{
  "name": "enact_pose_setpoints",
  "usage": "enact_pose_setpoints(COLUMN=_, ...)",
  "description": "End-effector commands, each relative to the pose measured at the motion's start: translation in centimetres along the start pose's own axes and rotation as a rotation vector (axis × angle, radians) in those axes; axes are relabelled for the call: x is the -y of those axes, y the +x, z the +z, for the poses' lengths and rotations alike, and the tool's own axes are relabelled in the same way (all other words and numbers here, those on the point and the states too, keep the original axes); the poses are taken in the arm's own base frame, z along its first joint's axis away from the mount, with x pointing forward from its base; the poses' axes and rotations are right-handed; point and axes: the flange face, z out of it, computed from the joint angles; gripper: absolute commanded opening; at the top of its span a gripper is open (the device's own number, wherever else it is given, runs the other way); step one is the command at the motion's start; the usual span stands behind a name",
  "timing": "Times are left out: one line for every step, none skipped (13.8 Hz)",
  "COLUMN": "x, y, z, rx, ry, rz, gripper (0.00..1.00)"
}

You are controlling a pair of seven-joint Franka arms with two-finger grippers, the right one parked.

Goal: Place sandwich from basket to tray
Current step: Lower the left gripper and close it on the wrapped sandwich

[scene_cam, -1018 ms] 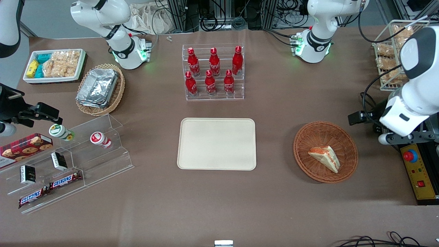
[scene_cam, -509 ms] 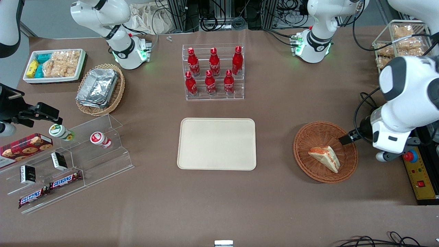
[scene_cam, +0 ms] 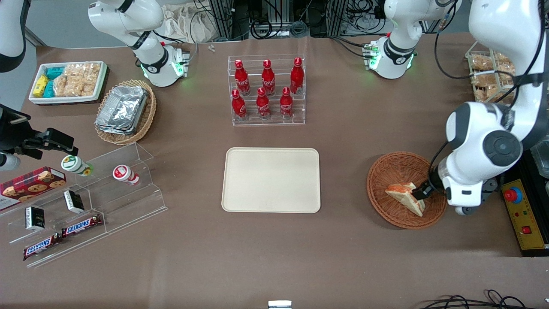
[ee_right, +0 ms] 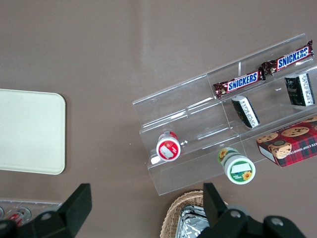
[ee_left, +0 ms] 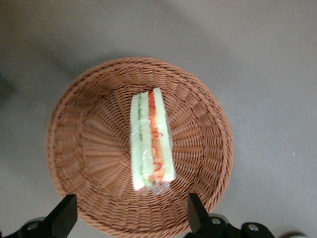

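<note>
Gripper (scene_cam: 421, 192) of my left arm hangs over the wicker basket (scene_cam: 388, 168), fingers (ee_left: 63, 216) spread wide apart above the sandwich (ee_left: 150, 141); tray (scene_cam: 271, 180) lies nearby.

sandwich (scene_cam: 405, 196) partly hidden by end effector (scene_cam: 419, 192)
</note>
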Motion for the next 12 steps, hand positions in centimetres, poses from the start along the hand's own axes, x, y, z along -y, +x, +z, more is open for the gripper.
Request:
enact_pose_setpoints(x=-1.3, y=0.1, z=1.6, rx=-0.022, ry=-0.018, rz=-0.071, gripper=1.0)
enact_pose_setpoints(x=-1.3, y=0.0, z=2.3, rx=-0.017, ry=-0.011, rz=-0.069, gripper=1.0)
enact_pose_setpoints(x=-1.3, y=0.0, z=2.7, rx=-0.013, ry=-0.008, rz=-0.068, gripper=1.0)
enact_pose_setpoints(x=-1.2, y=0.0, z=3.0, rx=-0.011, ry=-0.005, rz=-0.069, gripper=1.0)
enact_pose_setpoints(x=-1.2, y=-0.1, z=3.4, rx=-0.006, ry=0.0, rz=-0.069, gripper=1.0)
enact_pose_setpoints(x=-1.0, y=-0.2, z=3.9, rx=-0.001, ry=0.009, rz=-0.067, gripper=1.0)
enact_pose_setpoints(x=-0.7, y=-0.4, z=4.9, rx=0.009, ry=0.021, rz=-0.068, gripper=1.0)
enact_pose_setpoints(x=-0.7, y=-0.4, z=5.0, rx=0.009, ry=0.02, rz=-0.067, gripper=1.0)
enact_pose_setpoints(x=-0.7, y=-0.3, z=5.0, rx=0.009, ry=0.02, rz=-0.069, gripper=1.0)
enact_pose_setpoints(x=-0.7, y=-0.3, z=5.2, rx=0.011, ry=0.022, rz=-0.069, gripper=1.0)
enact_pose_setpoints(x=-0.7, y=-0.4, z=5.7, rx=0.016, ry=0.028, rz=-0.068, gripper=1.0)
enact_pose_setpoints(x=-0.7, y=-0.4, z=5.8, rx=0.018, ry=0.028, rz=-0.068, gripper=1.0)
